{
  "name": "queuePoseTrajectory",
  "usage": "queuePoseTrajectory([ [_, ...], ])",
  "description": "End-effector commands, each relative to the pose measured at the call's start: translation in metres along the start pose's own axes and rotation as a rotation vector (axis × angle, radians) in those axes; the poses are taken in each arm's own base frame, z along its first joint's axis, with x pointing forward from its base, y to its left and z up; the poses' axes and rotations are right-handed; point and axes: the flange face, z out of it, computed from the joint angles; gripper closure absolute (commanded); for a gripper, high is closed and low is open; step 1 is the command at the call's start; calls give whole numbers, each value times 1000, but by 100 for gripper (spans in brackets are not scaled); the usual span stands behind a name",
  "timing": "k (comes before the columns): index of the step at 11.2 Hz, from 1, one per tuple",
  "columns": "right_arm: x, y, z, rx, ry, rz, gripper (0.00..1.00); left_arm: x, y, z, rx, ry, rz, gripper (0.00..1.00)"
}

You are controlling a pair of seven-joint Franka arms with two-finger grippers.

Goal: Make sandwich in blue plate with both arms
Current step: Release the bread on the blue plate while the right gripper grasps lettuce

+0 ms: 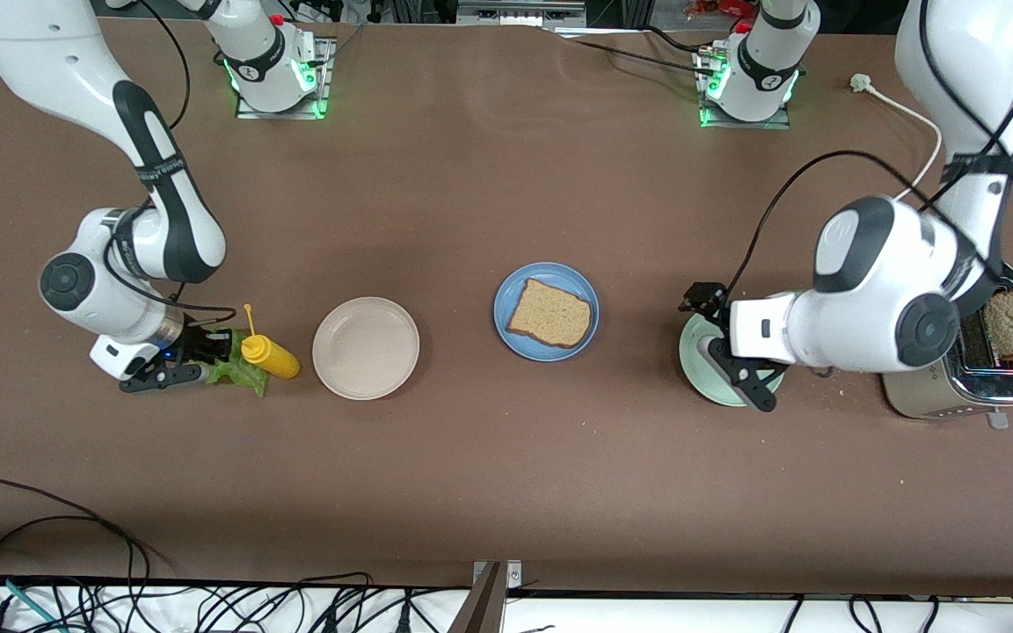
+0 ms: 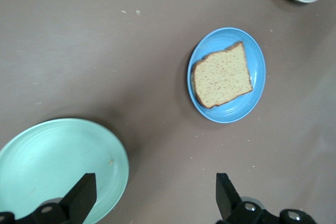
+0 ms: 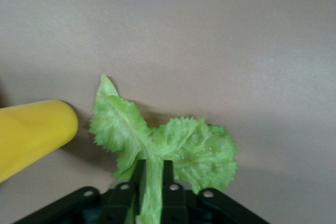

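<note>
Blue plate (image 1: pixel 546 311) mid-table, one bread slice (image 1: pixel 550 314) on it, well apart from both grippers. Right gripper (image 3: pixel 151 184) down at right arm's end, fingers closing on lettuce leaf (image 3: pixel 163 148), yellow squeeze bottle (image 1: pixel 270 354) just beside. Left gripper (image 2: pixel 153 198) hangs over mint-green plate (image 2: pixel 55 169), jaws spread wide, holding nothing. No readable writing anywhere. Toaster (image 1: pixel 968 374) with bread at left arm's end.

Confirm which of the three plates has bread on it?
The blue plate, the middle one, holds a bread slice. The beige-white plate and the mint-green plate, under the left gripper, hold no bread.
</note>
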Motion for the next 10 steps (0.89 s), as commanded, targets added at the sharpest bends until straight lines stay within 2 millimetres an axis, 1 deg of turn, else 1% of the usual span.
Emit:
queuePoseTrajectory([
  [1, -7, -2, -38, 28, -27, -31, 100, -30, 40, -73, 156, -14, -120, 0],
  [2, -8, -1, -32, 29, -32, -26, 100, -38, 61, -94, 238, -17, -195, 0],
  [3, -7, 0, -20, 36, -33, -15, 81, -46, 86, -110, 283, -16, -275, 0],
  [4, -3, 2, -5, 59, -11, 19, 1, -60, 95, -133, 310, 17, -378, 0],
  [5, -2, 3, 10, 66, 5, 15, 0, -80, 98, -151, 340, 43, -429, 0],
  [6, -1, 3, 20, 60, 22, 13, 0, -99, 96, -166, 351, 63, -462, 0],
  [7, 0, 4, 24, 54, 35, 12, 0, -117, 90, -177, 316, 86, -501, 0],
  [8, 1, 6, 30, 48, 48, 17, 0, -134, 87, -179, 284, 100, -528, 0],
  [9, 1, 6, 38, 43, 58, 15, 0, -142, 86, -172, 271, 89, -537, 0],
  [10, 1, 5, 44, 40, 61, 15, 0, -141, 86, -156, 282, 81, -531, 0],
])
